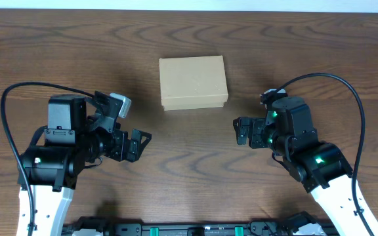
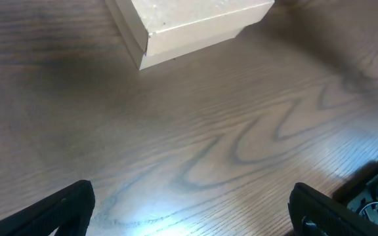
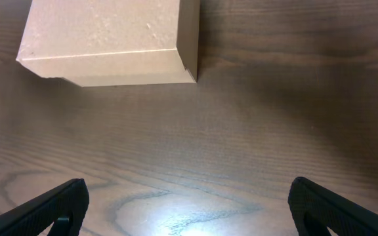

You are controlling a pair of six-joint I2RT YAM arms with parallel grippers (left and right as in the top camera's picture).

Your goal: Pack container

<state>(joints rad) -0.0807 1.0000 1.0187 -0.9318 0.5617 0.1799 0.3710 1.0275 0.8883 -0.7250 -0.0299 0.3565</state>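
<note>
The container (image 1: 193,82) is a plain brown cardboard box with its lid shut, on the wooden table at the middle back. It shows at the top of the left wrist view (image 2: 189,26) and the right wrist view (image 3: 110,42). My left gripper (image 1: 138,144) is open and empty, in front of and left of the box, apart from it; its fingers frame bare table (image 2: 189,213). My right gripper (image 1: 240,131) is open and empty, in front of and right of the box (image 3: 186,210).
The dark wooden table (image 1: 189,170) lies under both arms. Black cables loop from each arm at the left (image 1: 8,98) and right (image 1: 353,98). A black rail (image 1: 195,229) runs along the front edge.
</note>
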